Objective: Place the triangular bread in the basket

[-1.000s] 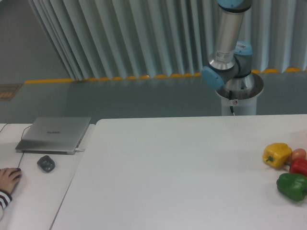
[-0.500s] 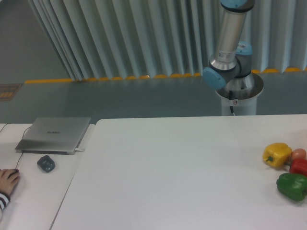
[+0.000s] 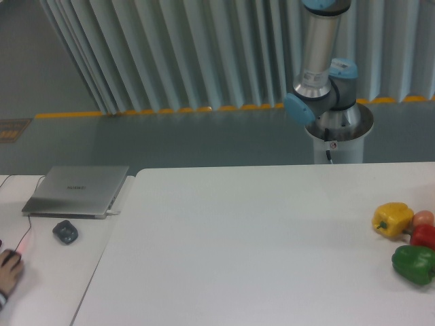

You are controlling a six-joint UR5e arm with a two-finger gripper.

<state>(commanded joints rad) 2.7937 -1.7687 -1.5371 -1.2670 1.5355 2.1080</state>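
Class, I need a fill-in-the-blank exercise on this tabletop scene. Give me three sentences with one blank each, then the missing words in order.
1. The pepper nearest the front edge of the white table is coloured ____.
2. The closed laptop lies on the ____ side of the picture.
3. The yellow pepper sits ____ the green pepper in the picture.

Missing words: green; left; above
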